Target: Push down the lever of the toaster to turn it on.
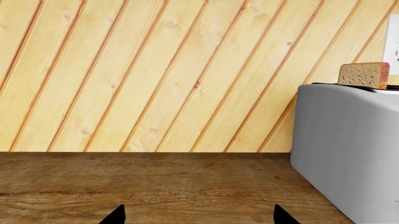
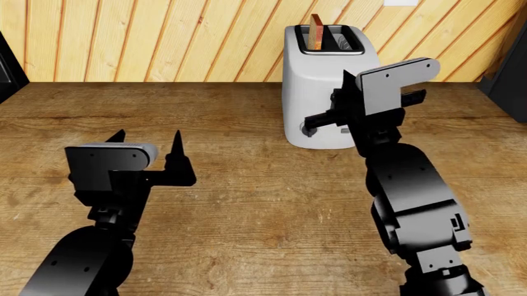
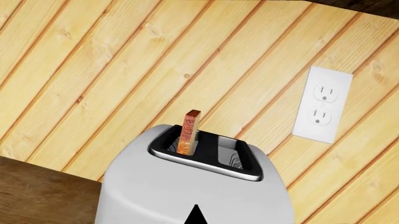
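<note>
The white toaster (image 2: 321,92) stands at the back of the wooden counter with a slice of bread (image 2: 316,32) upright in one slot. My right gripper (image 2: 311,121) is shut, its tips high in front of the toaster's front face, well above and to the right of the round dark dial (image 2: 310,131). The lever is hidden behind its fingers. In the right wrist view the shut tips (image 3: 196,214) show as one black point over the toaster's (image 3: 143,196) face. My left gripper (image 2: 148,143) is open and empty, low over the counter left of the toaster. In the left wrist view (image 1: 198,218) the toaster's side (image 1: 349,154) is ahead.
A slanted wood-plank wall (image 2: 165,37) backs the counter (image 2: 247,203). A white wall outlet (image 3: 322,105) sits behind the toaster. Dark appliances stand at the far left edge (image 2: 7,68) and the far right edge (image 2: 509,80).
</note>
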### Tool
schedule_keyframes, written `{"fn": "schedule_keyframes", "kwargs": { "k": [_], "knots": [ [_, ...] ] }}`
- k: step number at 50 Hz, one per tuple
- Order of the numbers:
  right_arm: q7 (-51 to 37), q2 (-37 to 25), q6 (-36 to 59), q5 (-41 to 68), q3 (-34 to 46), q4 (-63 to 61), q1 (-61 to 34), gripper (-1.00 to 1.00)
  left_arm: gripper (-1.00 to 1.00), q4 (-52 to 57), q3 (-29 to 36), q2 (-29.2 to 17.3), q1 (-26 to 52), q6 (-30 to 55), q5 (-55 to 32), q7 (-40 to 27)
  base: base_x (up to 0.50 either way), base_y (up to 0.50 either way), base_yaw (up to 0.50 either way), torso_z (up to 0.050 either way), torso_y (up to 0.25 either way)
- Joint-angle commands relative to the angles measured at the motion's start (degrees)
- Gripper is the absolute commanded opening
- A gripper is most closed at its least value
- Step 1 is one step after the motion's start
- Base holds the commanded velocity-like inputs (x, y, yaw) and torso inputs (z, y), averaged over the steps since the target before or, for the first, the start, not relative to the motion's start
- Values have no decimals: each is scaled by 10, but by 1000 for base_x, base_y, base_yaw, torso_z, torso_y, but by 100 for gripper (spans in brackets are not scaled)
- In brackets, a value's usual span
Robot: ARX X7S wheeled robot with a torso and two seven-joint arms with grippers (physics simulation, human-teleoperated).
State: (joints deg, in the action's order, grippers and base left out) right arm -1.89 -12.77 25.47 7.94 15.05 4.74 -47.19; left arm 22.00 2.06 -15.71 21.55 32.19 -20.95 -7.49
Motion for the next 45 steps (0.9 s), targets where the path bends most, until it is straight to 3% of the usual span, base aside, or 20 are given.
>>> {"fn": "schedule_keyframes", "kwargs": {
  "k": [1, 25, 45],
  "knots": [
    [9, 11, -20, -1, 14, 72, -27, -100, 100, -3, -2, -3, -2, -5, -2, -2, 0, 0, 0, 0, 0],
    [7, 15, -94, 2, 11, 184, -14, -100, 100, 7, 1, -7, -2, 3, -7, -12, 0, 0, 0, 0, 0],
    [-6, 8, -107, 12, 5, 179, 37, -100, 100, 8, 10, -8, -3, -1, -8, -16, 0, 0, 0, 0, 0]
  ]
}}
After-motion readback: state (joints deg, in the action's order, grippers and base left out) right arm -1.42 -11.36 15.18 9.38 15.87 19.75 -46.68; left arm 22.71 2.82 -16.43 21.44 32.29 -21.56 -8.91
